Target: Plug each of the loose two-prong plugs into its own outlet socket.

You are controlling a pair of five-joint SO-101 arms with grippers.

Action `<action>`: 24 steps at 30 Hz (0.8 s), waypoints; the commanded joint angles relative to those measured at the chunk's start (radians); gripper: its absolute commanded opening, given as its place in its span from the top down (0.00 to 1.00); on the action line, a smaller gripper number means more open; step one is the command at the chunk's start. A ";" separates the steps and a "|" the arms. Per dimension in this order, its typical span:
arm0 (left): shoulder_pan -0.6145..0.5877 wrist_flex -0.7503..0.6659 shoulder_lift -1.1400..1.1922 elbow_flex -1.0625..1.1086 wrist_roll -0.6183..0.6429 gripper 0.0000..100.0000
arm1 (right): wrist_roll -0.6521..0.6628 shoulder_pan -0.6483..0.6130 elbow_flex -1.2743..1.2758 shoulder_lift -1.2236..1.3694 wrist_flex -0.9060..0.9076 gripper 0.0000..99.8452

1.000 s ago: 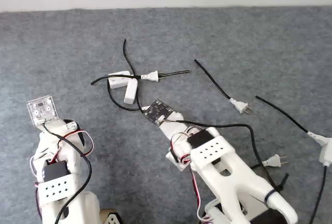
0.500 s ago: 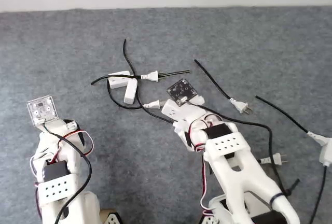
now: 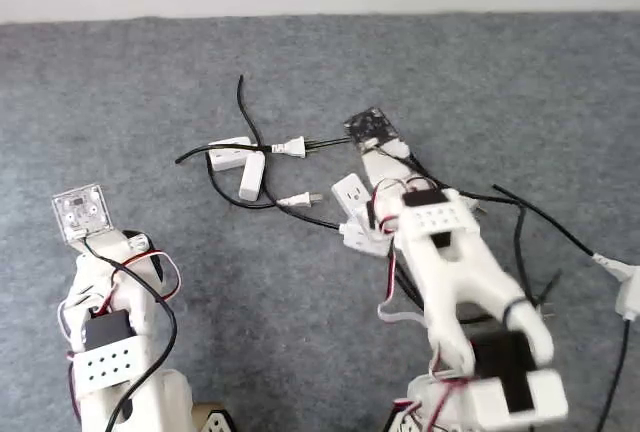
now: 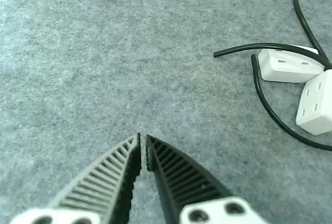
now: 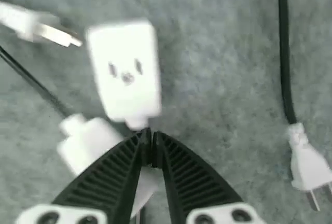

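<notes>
The right pincer (image 5: 147, 137) is clenched on the white outlet socket (image 5: 124, 68) at its near end. The left pincer (image 4: 143, 140) sits clenched over the grey table (image 4: 78, 53).

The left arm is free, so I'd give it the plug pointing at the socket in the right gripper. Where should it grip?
Probably the white body of the plug, from above, closing across its width. It lies flat, prongs toward the socket in the right gripper, so keep those uncovered.
</notes>
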 commanded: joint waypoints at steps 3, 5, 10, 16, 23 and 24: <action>0.003 -0.006 -0.009 -0.033 -0.008 0.98 | 0.005 -0.010 -0.029 -0.068 0.053 0.99; 0.003 -0.006 -0.009 -0.033 -0.008 0.98 | 0.002 -0.010 0.005 -0.133 0.058 0.99; 0.006 -0.008 -0.009 -0.033 -0.008 0.98 | -0.018 -0.015 0.150 -0.367 0.047 0.99; 0.006 -0.008 -0.009 -0.033 -0.008 0.98 | 0.104 -0.179 0.358 -0.645 0.108 0.95; 0.006 -0.008 -0.009 -0.033 -0.008 0.98 | 0.077 -0.272 0.394 -0.644 0.151 0.84; 0.006 -0.008 -0.009 -0.033 -0.008 0.98 | 0.078 -0.275 0.393 -0.625 0.151 0.84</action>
